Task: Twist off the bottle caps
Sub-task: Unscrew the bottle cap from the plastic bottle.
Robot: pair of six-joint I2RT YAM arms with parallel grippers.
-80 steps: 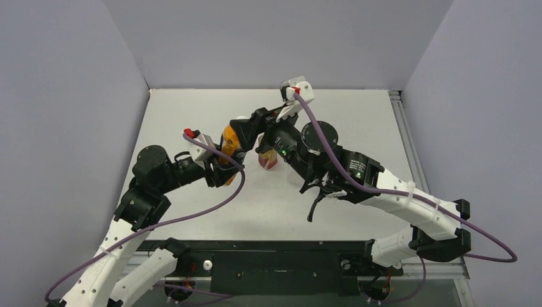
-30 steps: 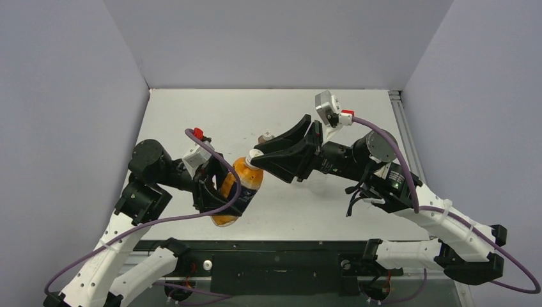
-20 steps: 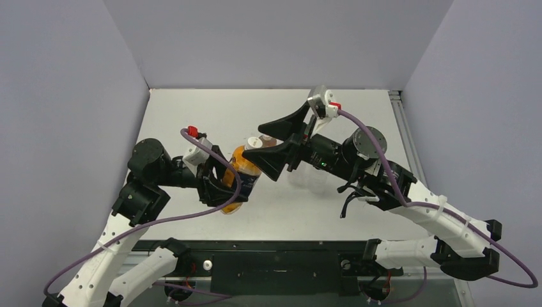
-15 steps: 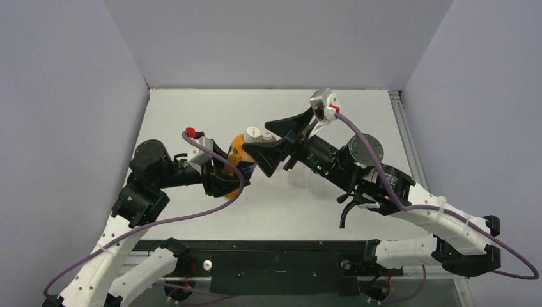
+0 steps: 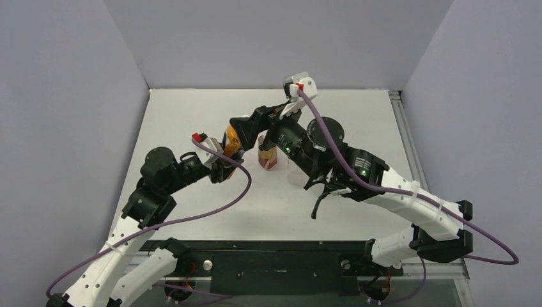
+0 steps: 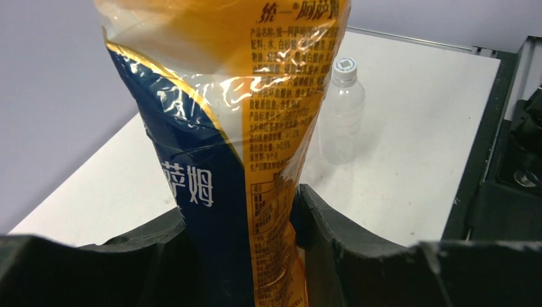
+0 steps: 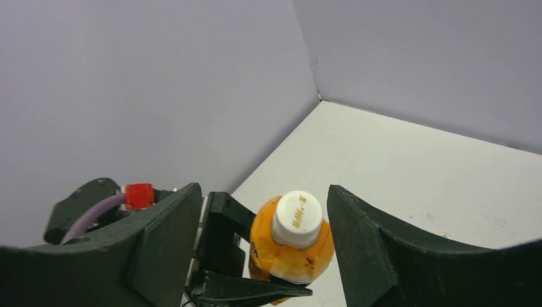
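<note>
The orange bottle (image 6: 255,96) with its dark blue label is held upright above the table, my left gripper (image 6: 240,211) shut on its lower body. Its white cap (image 7: 297,219) sits on the neck. My right gripper (image 7: 264,195) is open and straddles that cap, with a gap on each side. From above, the orange bottle (image 5: 231,141) shows between the left gripper (image 5: 222,170) and the right gripper (image 5: 246,125). The reddish-brown bottle (image 5: 269,159) stands just right of it, its cap hidden by the right arm. The clear bottle (image 6: 340,121) stands on the table with a white cap (image 6: 345,66).
The white table (image 5: 358,121) is walled by grey panels at the back and both sides. The right arm (image 5: 358,173) stretches across the middle of the table above the standing bottles. A black rail (image 5: 275,256) runs along the near edge.
My right gripper let go of the orange bottle's cap, opened wide, then came back around it with narrower jaws. The left arm swung the bottle from a tilt near the front to upright farther back.
</note>
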